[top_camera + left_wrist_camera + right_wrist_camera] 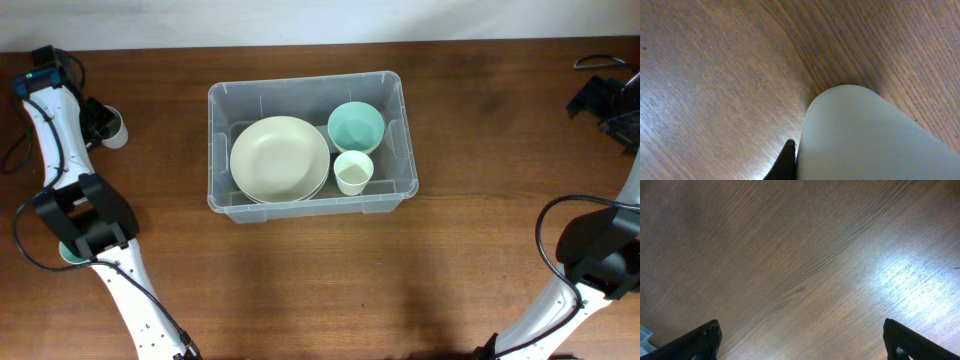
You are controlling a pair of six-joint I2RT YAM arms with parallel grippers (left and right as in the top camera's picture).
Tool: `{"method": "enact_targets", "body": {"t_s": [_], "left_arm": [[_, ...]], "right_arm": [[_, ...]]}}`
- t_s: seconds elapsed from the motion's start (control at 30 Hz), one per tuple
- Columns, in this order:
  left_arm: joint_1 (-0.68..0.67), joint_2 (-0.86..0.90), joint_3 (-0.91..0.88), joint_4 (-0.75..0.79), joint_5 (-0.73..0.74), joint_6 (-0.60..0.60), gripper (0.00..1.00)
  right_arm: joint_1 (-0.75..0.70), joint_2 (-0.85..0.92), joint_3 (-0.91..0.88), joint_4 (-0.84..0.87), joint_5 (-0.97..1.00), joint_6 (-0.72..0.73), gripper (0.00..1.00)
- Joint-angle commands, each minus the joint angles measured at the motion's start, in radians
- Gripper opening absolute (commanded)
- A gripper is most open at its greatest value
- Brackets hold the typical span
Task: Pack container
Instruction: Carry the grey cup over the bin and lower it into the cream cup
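Observation:
The clear container (222, 95) stands at the table's middle. Inside it are a cream plate (279, 158), a green bowl (356, 127) and a small white cup (353, 172). My left gripper (98, 118) is at the far left, closed on the wall of another white cup (115, 131) on the table. In the left wrist view this cup (870, 135) fills the lower right, with one dark finger (787, 161) pressed on its side; the other finger is hidden. My right gripper (608, 103) is open and empty at the far right, over bare wood (802, 340).
A teal object (66, 254) lies partly hidden under the left arm near the left edge. Cables run along both arms. The table's back edge is close behind the container.

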Motion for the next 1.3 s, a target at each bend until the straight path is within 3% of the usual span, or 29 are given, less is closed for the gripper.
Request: {"method": "enact_targets", "body": {"t_s": [0.0,0.27,0.4,0.63,0.8,0.97,1.27], "left_arm": [[0.011,0.005,0.085,-0.025,0.001,-0.001,0.01],[-0.027,0.003,0.463,-0.143,0.109,0.085,0.01],[-0.087,-0.108,0.456,-0.138,0.255,0.124,0.01],[-0.381,-0.266,0.456,-0.16,0.368,0.317,0.01],[-0.623,-0.269,0.444,-0.211,0.359,0.405,0.01],[-0.821,-0.269,0.36,-0.238,0.238,0.41,0.01],[-0.939,-0.269,0.19,-0.273,0.21,0.405,0.01]], "right_arm": [[-0.006,0.003,-0.004,0.0,0.011,0.0,0.99],[-0.006,0.003,-0.004,0.0,0.011,0.0,0.99],[-0.006,0.003,-0.004,0.0,0.011,0.0,0.99],[-0.006,0.003,-0.004,0.0,0.011,0.0,0.99],[-0.006,0.003,-0.004,0.0,0.011,0.0,0.99],[-0.006,0.003,-0.004,0.0,0.011,0.0,0.99],[-0.006,0.003,-0.004,0.0,0.011,0.0,0.99]]}}
